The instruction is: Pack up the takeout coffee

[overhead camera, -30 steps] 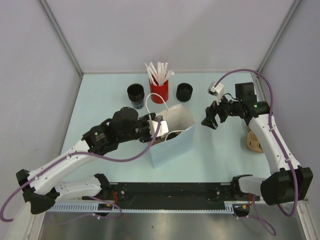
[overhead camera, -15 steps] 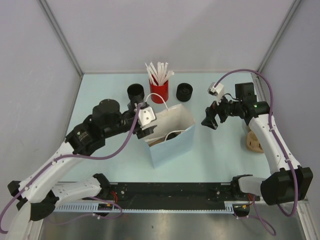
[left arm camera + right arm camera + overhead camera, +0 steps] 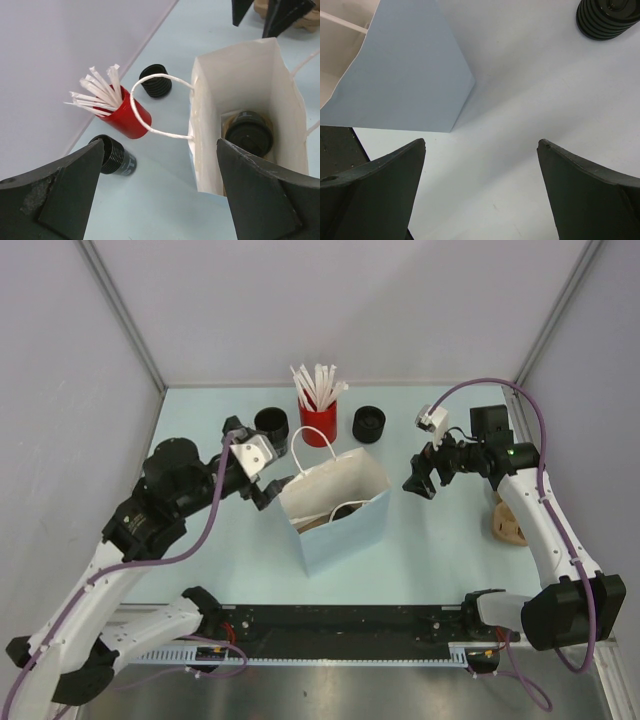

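**Takeout coffee sitting inside the bag; both grippers gaping and empty**

Nearest the arm bases, a pale blue paper bag (image 3: 345, 535) is standing upright at the middle of the table (image 3: 440, 550), with its mouth open. The takeout coffee (image 3: 248, 134) is sitting at the bottom of this bag, black lid facing up. A tan piece is lying against it, too hidden to identify. The bag's white string handle (image 3: 139, 107) is arching out toward the red cup.

At the right edge of the table, a tan cardboard tray (image 3: 510, 528) is lying flat, partly hidden behind the right arm.

The left gripper (image 3: 160, 145) is hovering close by the bag's left wall. Its jaws are spread wide and gripping nothing. Whether a finger is brushing the paper cannot be told. The right gripper (image 3: 481, 142) is hovering to the right of the bag, clearly apart from it. Its jaws are likewise spread wide and gripping nothing.

Along the far side, three cups are standing in a row, none touching the others. A second black cup (image 3: 271, 424) is standing on the left. The red cup (image 3: 318, 427) is standing in the middle, with white sticks (image 3: 315, 385) fanning out of it. A third black cup (image 3: 368, 424) is standing on the right.
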`<act>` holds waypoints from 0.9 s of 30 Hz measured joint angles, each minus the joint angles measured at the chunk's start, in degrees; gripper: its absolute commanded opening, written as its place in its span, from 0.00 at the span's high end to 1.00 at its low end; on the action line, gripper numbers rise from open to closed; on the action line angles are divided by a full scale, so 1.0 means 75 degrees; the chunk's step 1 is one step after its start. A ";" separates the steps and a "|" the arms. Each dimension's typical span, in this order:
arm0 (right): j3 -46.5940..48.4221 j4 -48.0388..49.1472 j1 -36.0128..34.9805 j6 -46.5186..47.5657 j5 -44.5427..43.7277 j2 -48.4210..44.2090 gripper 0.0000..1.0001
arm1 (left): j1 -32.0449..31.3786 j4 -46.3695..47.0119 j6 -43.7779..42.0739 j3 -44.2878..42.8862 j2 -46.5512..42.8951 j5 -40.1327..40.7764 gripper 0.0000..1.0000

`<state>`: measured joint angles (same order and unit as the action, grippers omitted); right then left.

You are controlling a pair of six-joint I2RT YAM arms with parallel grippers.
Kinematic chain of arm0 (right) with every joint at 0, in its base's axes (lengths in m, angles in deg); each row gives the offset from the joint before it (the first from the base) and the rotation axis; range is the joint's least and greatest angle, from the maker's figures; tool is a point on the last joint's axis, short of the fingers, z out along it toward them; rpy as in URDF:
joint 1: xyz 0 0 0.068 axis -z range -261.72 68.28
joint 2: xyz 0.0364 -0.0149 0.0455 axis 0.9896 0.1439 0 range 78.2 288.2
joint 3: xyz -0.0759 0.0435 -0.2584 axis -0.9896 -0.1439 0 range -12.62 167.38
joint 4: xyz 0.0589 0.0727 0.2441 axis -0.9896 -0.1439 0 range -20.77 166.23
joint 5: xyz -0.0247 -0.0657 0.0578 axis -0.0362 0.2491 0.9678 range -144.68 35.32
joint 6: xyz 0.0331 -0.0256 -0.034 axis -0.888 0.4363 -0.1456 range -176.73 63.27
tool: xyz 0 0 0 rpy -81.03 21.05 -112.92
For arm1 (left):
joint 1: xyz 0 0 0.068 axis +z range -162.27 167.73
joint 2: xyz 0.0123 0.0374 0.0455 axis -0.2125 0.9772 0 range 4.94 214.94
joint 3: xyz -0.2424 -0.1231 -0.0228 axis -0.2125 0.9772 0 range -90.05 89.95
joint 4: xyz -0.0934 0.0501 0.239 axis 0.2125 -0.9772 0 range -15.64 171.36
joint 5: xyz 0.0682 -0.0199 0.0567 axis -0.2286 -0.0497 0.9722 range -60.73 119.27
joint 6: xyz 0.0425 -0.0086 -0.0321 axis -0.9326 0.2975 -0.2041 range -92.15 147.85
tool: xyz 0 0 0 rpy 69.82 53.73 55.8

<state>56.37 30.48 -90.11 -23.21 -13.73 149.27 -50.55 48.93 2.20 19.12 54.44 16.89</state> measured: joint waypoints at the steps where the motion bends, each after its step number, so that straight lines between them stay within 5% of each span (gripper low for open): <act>1: 0.0000 0.0000 0.0000 0.0000 0.0000 0.0000 0.00 | 0.0125 0.0041 0.0055 0.0003 -0.0055 -0.0006 0.01; 12: 0.0000 0.0038 0.0000 -0.0079 0.0000 -0.0061 0.00 | 0.1769 0.0554 0.0930 0.0577 -0.0417 -0.0294 0.01; 27: -0.0041 0.1070 -0.0038 -0.1192 -0.0353 -0.0973 0.00 | 0.3879 0.1259 0.2087 0.1623 -0.1070 -0.2043 0.01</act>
<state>56.07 38.50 -90.39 -32.15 -16.37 141.97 -21.46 58.38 17.85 31.29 46.42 1.56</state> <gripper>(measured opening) 0.995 0.994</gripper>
